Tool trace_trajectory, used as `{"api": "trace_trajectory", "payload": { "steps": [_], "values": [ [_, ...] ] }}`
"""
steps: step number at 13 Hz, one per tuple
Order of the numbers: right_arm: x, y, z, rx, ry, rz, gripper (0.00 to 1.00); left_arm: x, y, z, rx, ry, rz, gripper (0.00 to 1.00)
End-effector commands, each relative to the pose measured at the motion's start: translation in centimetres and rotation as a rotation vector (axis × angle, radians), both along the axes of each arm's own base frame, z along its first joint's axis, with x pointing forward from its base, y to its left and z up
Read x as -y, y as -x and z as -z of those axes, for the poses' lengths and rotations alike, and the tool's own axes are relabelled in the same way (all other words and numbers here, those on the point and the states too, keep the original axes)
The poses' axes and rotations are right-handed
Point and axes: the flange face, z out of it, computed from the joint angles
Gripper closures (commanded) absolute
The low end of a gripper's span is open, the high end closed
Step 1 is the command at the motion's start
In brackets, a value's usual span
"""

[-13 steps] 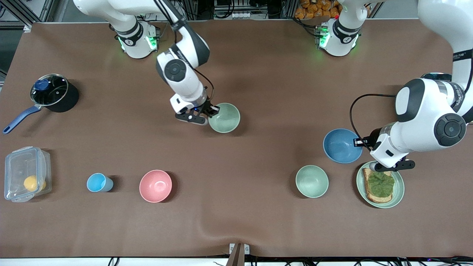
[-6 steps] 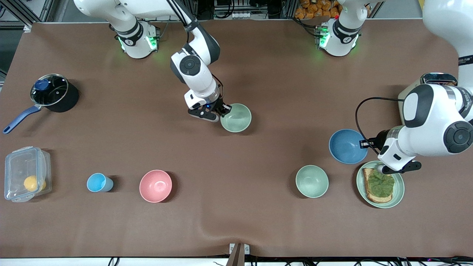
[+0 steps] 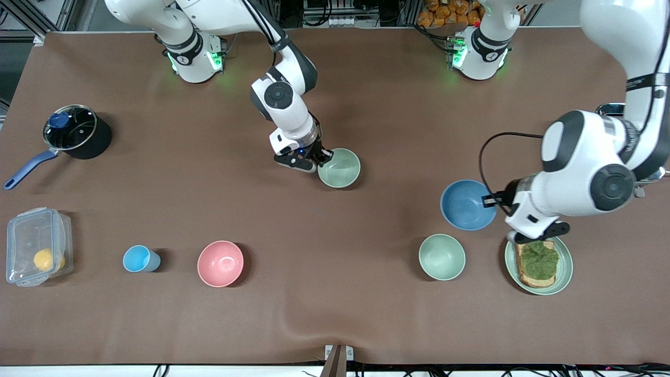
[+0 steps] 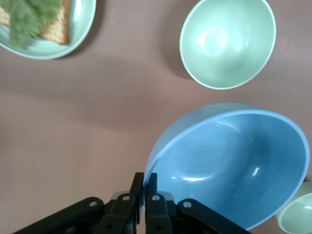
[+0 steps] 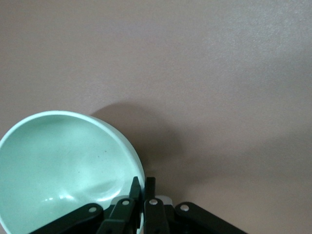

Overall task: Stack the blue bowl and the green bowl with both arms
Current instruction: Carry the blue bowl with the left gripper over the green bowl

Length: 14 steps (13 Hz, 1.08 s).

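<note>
Now both bowls are gripped and the blue one is off the table, so the carrying step is in hand. The left gripper [image 3: 492, 200] is pinched on the rim of the blue bowl [image 3: 466, 205], which is held tilted over the brown table [image 3: 366, 293], behind the mint bowl [image 3: 442, 256] and the plate of toast [image 3: 561, 275]. The right gripper [image 3: 322, 156] is clamped on the rim of the green bowl [image 3: 340, 168], resting on the middle of the table, and a shadow is cast beside it in the right wrist view. The 2 bowls are well apart. Next, the green bowl probably has to be released, and the blue one brought directly over it, levelled and lowered in. The tilt of the blue bowl needs correcting first.
</note>
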Motion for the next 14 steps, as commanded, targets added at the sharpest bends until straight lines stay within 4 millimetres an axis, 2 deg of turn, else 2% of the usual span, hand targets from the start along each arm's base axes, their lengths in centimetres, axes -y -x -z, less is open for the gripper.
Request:
{"api": "trace_trajectory", "payload": {
  "steps": [1,2,3,6,8,9,10,13,14],
  "values": [
    [-0.3,-0.8,-0.3,0.007,-0.013,0.042,0.39,2.4,0.7,-0.8,-0.026,0.006,-0.079,1.00],
    [-0.3,-0.9,-0.4,0.002,-0.015,0.063,0.27,3.8,1.1,-0.7,-0.030,0.014,-0.090,1.00],
    [-0.5,-1.1,-0.6,0.003,-0.019,0.068,0.00,4.3,1.3,-1.0,-0.023,0.017,-0.091,1.00],
    [-0.1,-1.6,-1.1,-0.012,-0.013,0.087,0.00,7.5,1.9,-0.9,-0.001,0.094,-0.091,1.00],
    [0.3,-3.3,-2.9,-0.084,0.018,0.141,0.00,10.7,3.2,-0.1,0.007,0.116,-0.048,1.00],
    [0.8,-4.1,-3.8,-0.119,0.030,0.194,0.00,12.5,3.9,-0.3,0.016,0.130,-0.032,1.00],
    [1.8,-5.2,-4.8,-0.134,0.034,0.221,0.00,13.9,4.4,0.0,0.020,0.134,-0.029,1.00],
    [3.5,-6.3,-5.7,-0.157,0.044,0.253,0.00,17.3,7.4,2.9,0.011,0.127,0.013,1.00],
    [4.8,-7.1,-5.9,-0.167,0.048,0.275,0.00,18.3,8.3,4.0,0.025,0.131,0.020,1.00]
  ]
}}
